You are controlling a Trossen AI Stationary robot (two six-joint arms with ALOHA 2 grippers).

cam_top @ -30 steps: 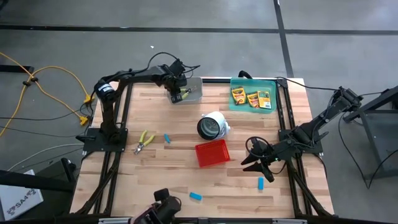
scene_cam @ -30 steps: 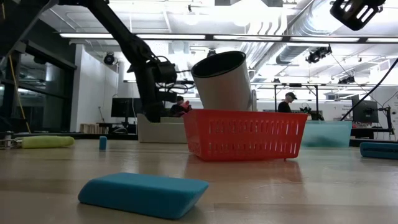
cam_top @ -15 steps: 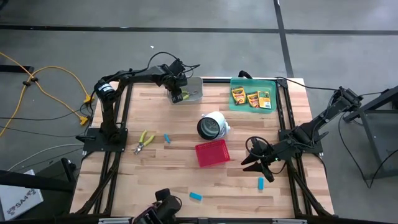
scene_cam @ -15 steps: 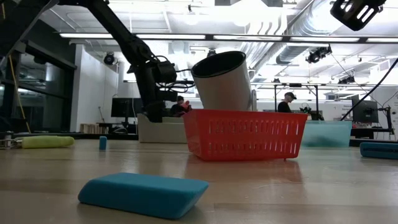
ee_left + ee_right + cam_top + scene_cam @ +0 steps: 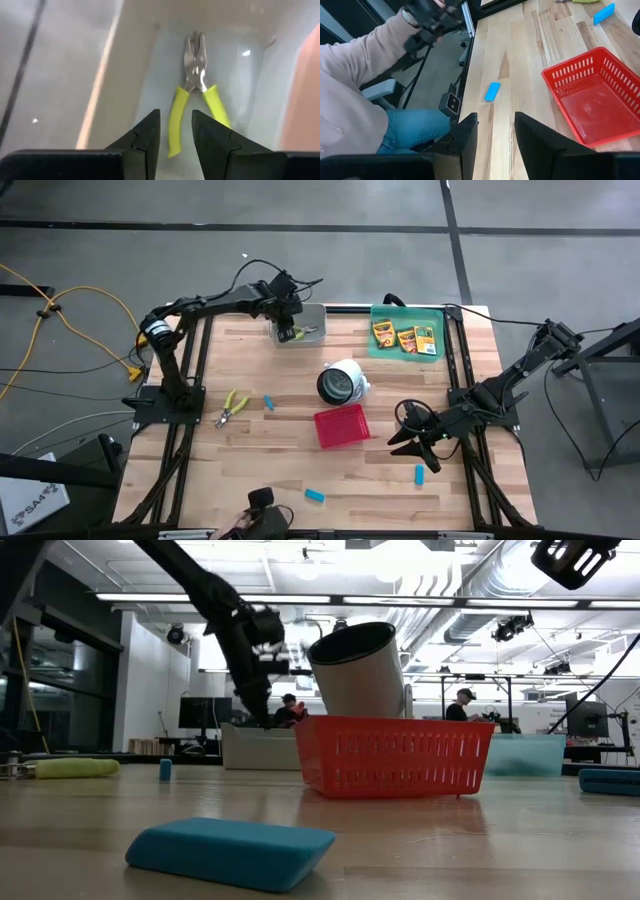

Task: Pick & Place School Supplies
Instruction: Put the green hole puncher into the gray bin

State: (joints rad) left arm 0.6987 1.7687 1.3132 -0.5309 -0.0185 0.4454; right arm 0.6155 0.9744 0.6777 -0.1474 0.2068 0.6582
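My left gripper [image 5: 175, 132] hangs parted and empty above the pliers [image 5: 196, 95], which lie flat in the grey bin [image 5: 312, 330], seemingly where they belong. My right gripper [image 5: 495, 131] waits open over the table beside the red basket [image 5: 592, 95].
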